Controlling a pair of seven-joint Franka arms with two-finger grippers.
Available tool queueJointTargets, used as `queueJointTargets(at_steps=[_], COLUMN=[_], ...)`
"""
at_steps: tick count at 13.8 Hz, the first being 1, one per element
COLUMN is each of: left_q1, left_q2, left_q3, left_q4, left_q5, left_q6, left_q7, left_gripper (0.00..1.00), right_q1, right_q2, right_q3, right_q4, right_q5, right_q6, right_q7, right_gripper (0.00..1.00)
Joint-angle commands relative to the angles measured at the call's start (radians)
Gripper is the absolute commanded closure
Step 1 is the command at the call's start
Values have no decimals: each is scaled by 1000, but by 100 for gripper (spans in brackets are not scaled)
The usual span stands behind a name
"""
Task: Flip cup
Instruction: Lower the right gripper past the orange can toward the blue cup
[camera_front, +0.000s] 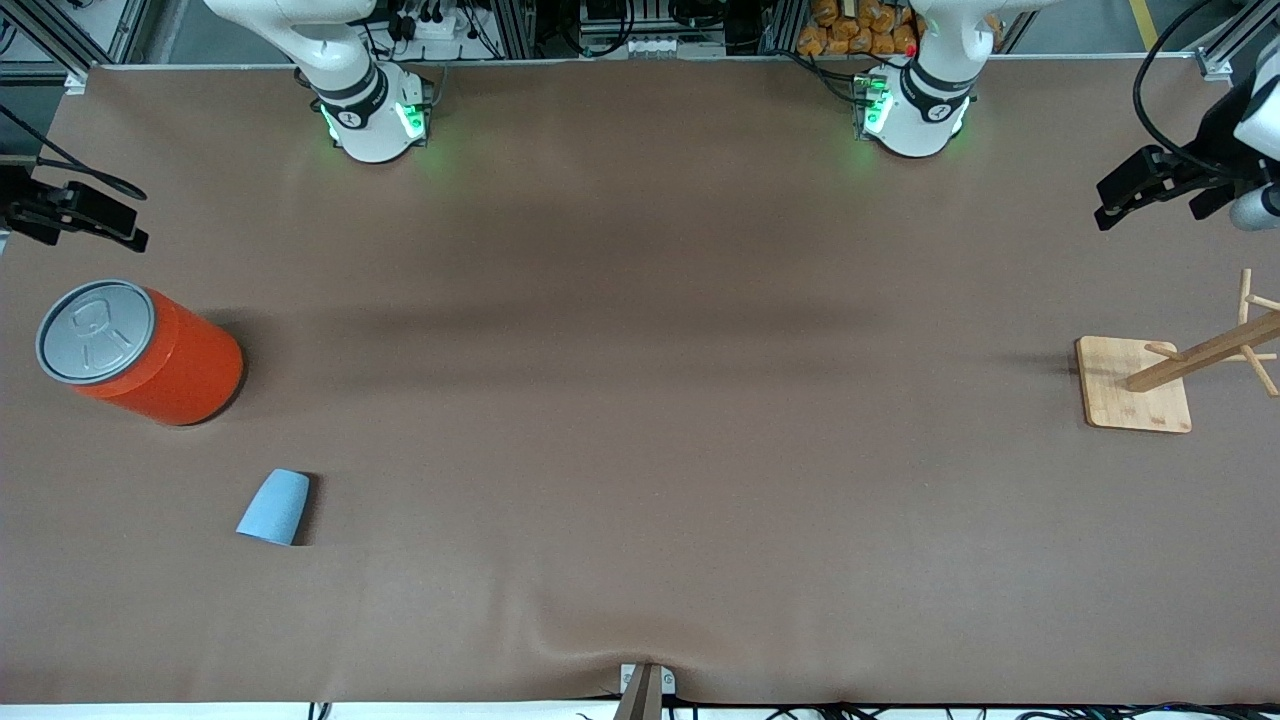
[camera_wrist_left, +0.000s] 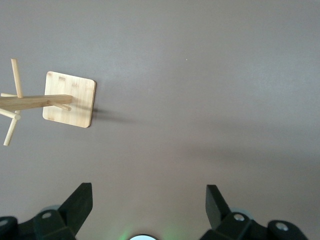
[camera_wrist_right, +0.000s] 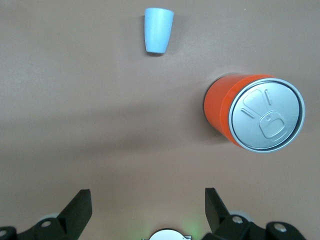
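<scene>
Nearest camera: cup (camera_front: 274, 507), matte light-blue tapered plastic, on its side, right arm's end | orange can (camera_front: 140, 352), grey pull-tab lid, farther | bamboo peg stand (camera_front: 1137, 384), left arm's end | left gripper (camera_wrist_left: 149, 205) apart, raised, waiting | right gripper (camera_wrist_right: 147, 206) apart, above can

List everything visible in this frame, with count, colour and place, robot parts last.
cup: one, light blue, on the table toward the right arm's end, nearer the front camera than the can, on its side.
can: one, orange with grey lid, upright, toward the right arm's end.
wooden rack: one, light wood, on a square base, toward the left arm's end.
table: one, brown.
right gripper: one, black, open, over the table by the can, waiting.
left gripper: one, black, open, over the table by the rack, waiting.
</scene>
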Motion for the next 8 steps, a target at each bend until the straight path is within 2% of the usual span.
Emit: queueJointTargets(at_steps=[1, 3, 8], left_q1=[4, 9, 10], left_q2=[28, 27, 27], left_q3=[-4, -2, 2], left_q4=[53, 57, 53], left_q5=[-4, -3, 5], left_q6=[-59, -68, -73], left_q7=[9, 10, 20], left_gripper=[0, 0, 0], right_q1=[-13, 6, -11], right_q2=[12, 50, 55], right_q3=[-1, 4, 4], right_q4=[31, 30, 31], right_q5=[-3, 2, 11], right_q6=[-2, 13, 18], right_q7=[3, 3, 3], right_gripper=[0, 0, 0])
